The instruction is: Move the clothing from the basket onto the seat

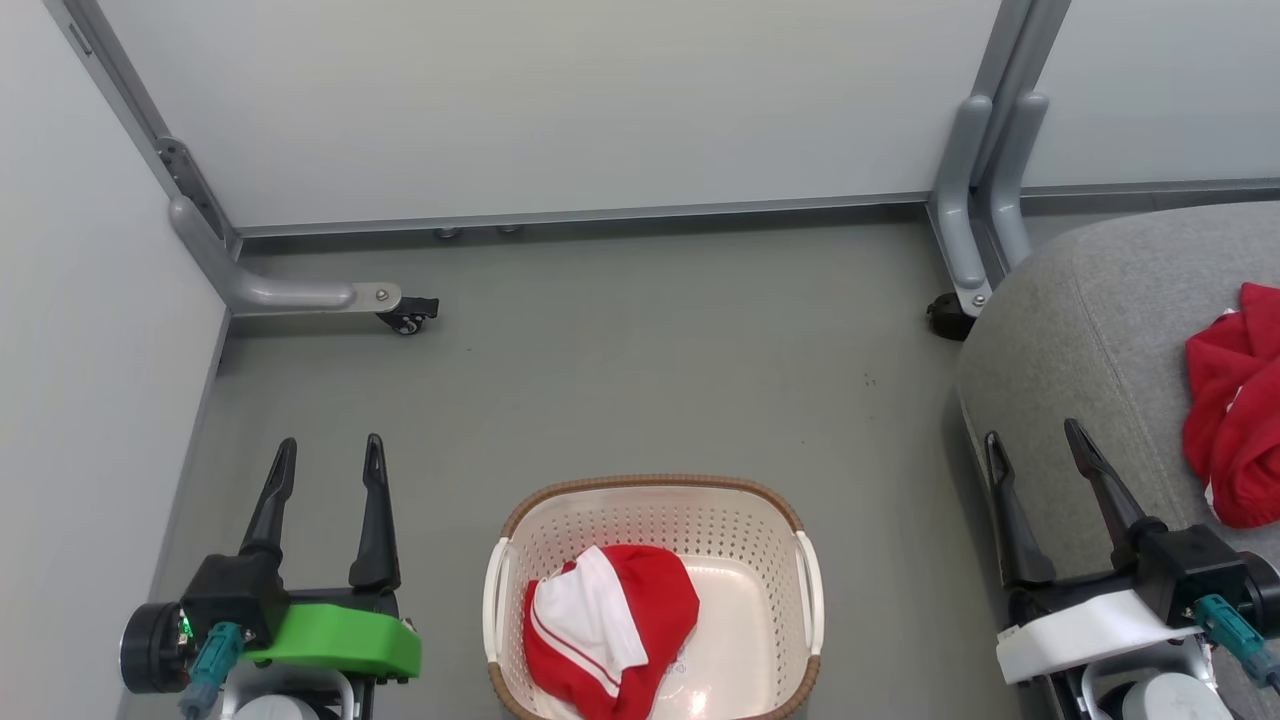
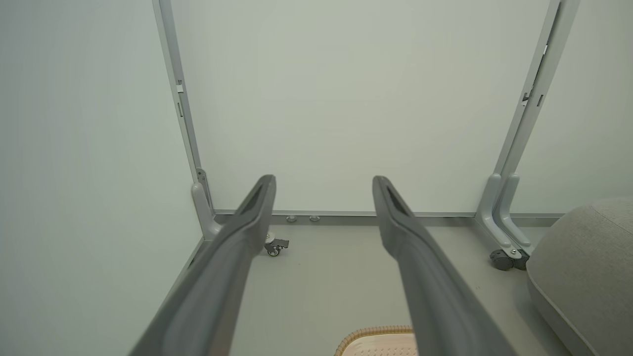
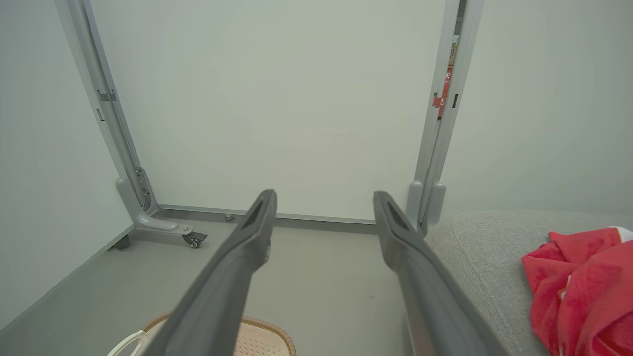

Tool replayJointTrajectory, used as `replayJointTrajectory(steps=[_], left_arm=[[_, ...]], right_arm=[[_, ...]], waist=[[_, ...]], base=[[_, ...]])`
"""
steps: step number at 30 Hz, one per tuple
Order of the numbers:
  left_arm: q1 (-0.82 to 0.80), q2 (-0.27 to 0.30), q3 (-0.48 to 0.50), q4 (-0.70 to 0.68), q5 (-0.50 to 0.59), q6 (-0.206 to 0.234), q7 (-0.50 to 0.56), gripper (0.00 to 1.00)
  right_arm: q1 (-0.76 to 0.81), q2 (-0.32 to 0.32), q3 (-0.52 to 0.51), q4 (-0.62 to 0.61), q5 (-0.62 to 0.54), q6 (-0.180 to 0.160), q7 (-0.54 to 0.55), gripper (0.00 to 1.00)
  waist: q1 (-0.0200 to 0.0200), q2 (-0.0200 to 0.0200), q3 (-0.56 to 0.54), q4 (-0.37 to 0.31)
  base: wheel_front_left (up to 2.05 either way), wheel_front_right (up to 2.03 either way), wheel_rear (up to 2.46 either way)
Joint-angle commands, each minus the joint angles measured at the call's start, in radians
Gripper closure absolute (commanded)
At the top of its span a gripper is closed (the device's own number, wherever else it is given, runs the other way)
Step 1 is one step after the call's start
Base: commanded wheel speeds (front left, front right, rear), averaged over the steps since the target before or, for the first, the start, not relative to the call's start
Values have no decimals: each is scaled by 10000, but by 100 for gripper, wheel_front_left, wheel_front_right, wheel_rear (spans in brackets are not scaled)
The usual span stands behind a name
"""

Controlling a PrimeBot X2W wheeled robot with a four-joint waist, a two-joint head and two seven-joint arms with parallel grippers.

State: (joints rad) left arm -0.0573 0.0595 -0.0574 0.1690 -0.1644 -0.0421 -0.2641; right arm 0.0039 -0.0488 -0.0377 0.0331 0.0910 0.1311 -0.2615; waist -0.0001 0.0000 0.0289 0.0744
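A red garment with white panels and thin stripes lies bunched in the left part of the cream perforated basket on the floor at bottom centre. A second red garment rests on the grey seat at the right. My left gripper hovers open and empty left of the basket. My right gripper is open and empty over the seat's near edge, left of the red garment there.
White partition panels stand behind and to the left on grey metal feet with castors. Grey floor stretches between the basket and the panels. The basket rim peeks in at the bottom of the left wrist view.
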Motion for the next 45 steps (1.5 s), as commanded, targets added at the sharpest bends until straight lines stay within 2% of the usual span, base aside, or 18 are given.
replayJointTrajectory(steps=[1,15,23,34,45], left_arm=[[80,-7,45,1,122,-23,-5,0],[-102,-55,137,0,224,-127,-5,0],[-677,-65,-237,232,368,-364,-5,0],[-2420,92,-1156,1631,712,-766,-5,0],[-4230,493,-2229,3555,913,-883,-5,0]], right_arm=[[-30,-12,19,16,-21,-8,-9,0],[-161,-4,62,18,92,-7,-9,0],[-563,-4,202,-99,108,-8,-9,0],[-1995,-8,619,-368,140,-8,-9,0],[-3345,0,872,-681,354,-7,-9,0]], waist=[[1,0,16,6],[1,0,231,-12],[1,0,666,-263],[1,0,2071,-1453],[1,0,3862,-2654]], base=[[0,0,0],[0,0,0],[0,0,0],[0,0,0],[0,0,0]])
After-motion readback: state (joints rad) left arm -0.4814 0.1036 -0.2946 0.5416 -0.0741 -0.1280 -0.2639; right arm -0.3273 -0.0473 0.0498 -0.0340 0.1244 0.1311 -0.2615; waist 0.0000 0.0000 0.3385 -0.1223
